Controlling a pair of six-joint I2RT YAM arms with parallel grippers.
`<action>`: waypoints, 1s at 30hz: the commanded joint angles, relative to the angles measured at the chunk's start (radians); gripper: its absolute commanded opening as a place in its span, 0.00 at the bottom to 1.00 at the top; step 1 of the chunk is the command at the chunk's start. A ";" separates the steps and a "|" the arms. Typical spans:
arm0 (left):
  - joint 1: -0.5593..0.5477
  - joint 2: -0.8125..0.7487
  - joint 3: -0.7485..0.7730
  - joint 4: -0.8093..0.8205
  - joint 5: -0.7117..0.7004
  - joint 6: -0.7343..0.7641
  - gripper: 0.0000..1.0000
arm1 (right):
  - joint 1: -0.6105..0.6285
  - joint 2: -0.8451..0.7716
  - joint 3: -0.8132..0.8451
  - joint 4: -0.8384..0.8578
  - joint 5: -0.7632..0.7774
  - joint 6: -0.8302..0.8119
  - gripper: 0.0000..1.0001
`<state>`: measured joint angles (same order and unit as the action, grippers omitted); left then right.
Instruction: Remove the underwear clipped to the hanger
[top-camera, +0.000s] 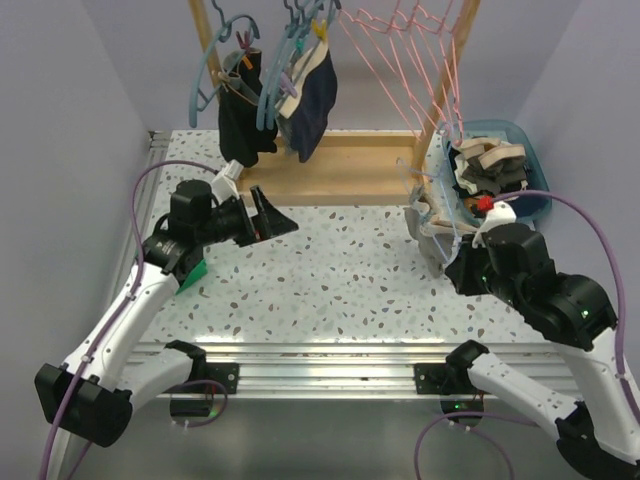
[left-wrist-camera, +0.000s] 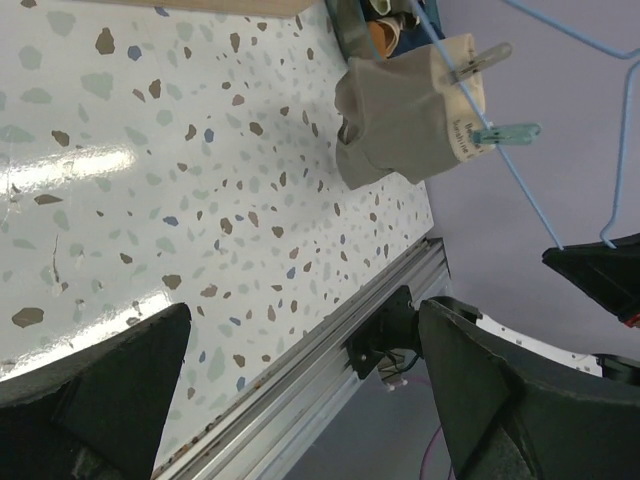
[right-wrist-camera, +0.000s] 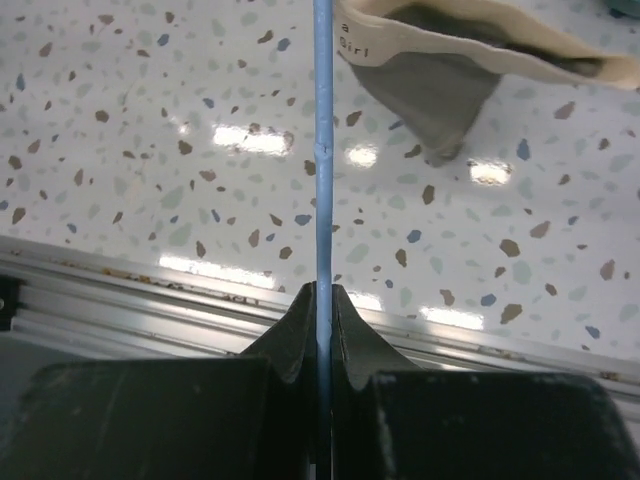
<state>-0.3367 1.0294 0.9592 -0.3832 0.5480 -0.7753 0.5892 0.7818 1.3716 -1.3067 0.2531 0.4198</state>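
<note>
Currently: hold-and-reach step, nothing unclipped yet. One beige underwear (left-wrist-camera: 400, 120), at 2 o'clock on the table (top-camera: 340, 270) in the top view, hangs from one blue hanger (right-wrist-camera: 322, 150) by two clips (left-wrist-camera: 480, 55). Right gripper (right-wrist-camera: 322, 290) pinches the hanger wire. Left gripper (left-wrist-camera: 305, 312) gapes wide and empty, facing the cloth. Next, likely: left grabs the cloth and tugs it off both clips.

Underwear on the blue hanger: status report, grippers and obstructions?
Right gripper shut on blue hanger wire. Left gripper open, facing the underwear, not touching. Garment held by two clips. Nothing seen between them.
</note>
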 joint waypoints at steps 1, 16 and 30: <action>-0.005 -0.032 0.001 0.001 -0.022 -0.015 1.00 | 0.004 0.039 -0.083 0.127 -0.192 -0.043 0.00; -0.100 -0.131 -0.247 0.150 -0.302 -0.206 1.00 | 0.026 0.066 -0.522 0.619 -0.454 0.089 0.00; -0.464 0.308 0.018 0.158 -0.664 -0.298 1.00 | 0.092 0.142 -0.638 0.704 -0.411 0.091 0.00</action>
<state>-0.7498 1.3010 0.8688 -0.2493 0.0242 -1.0412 0.6697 0.9150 0.7410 -0.6590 -0.1741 0.5049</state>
